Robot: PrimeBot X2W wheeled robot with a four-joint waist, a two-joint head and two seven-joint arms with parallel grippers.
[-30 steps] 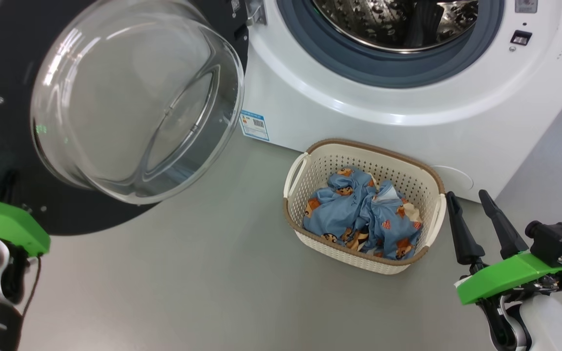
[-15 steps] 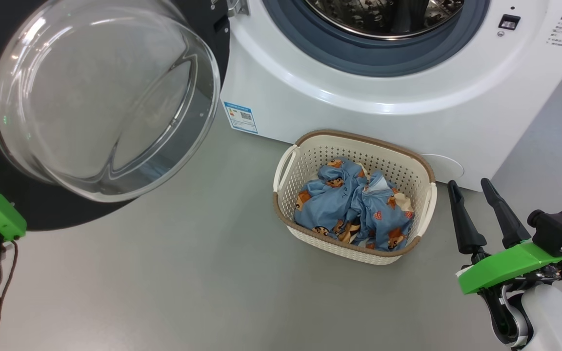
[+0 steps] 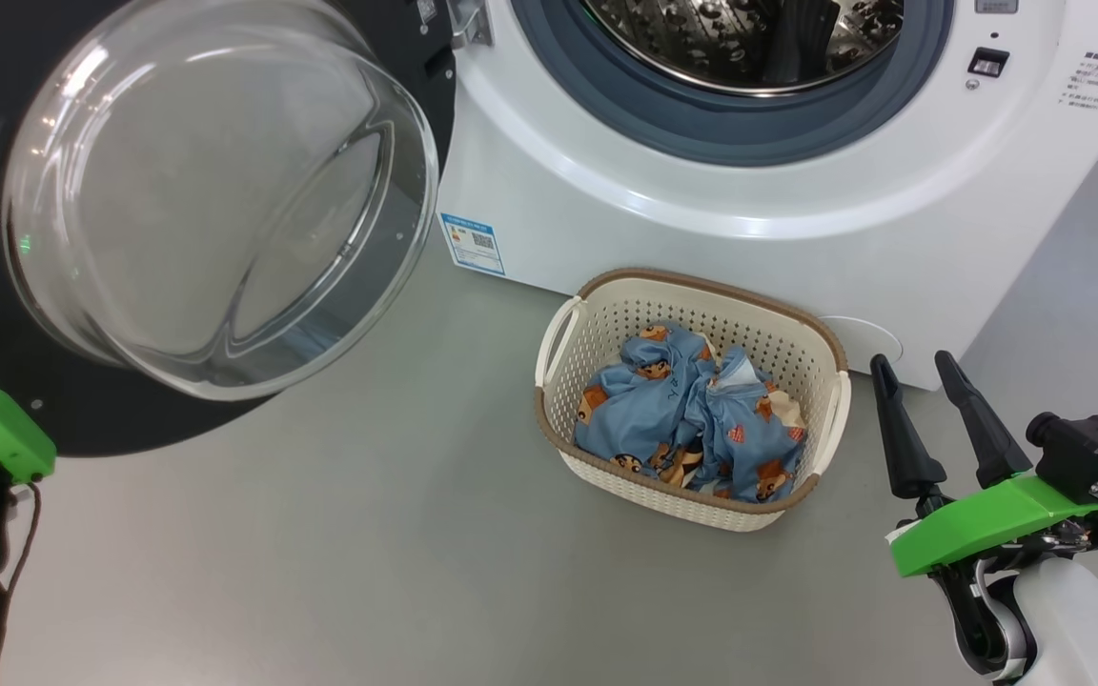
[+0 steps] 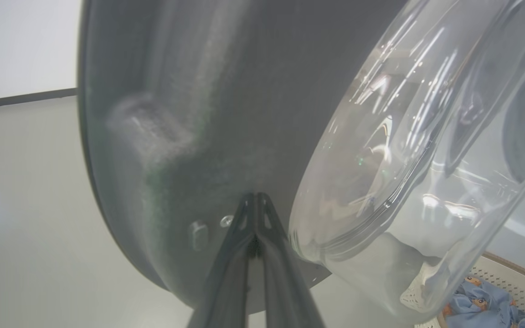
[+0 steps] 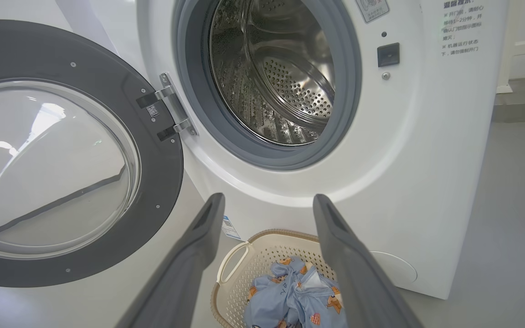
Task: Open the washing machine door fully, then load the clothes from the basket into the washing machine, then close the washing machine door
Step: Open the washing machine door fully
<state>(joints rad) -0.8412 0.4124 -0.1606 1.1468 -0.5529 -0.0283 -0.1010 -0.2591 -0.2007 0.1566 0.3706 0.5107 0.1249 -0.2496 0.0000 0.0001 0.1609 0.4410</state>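
One washing machine point(image 3: 701, 229), with one round door point(image 5: 162, 150) hung on one hinge point(image 5: 171, 111), one clear glass bowl point(image 3: 215, 191) set in that door, one steel drum point(image 5: 280, 73) and one grey gasket point(image 3: 730, 129) around the opening; one blue label point(image 3: 473, 243) near its base and one round cover point(image 3: 854, 333) low on the front; one basket point(image 3: 692, 310) with two white side handles point(image 3: 555, 338); one crumpled heap of clothes point(image 3: 692, 419), the number of garments in it not countable; two grippers, the left gripper point(image 4: 254, 198) and the right gripper point(image 3: 911, 360), each with two dark fingers point(image 3: 902, 429).
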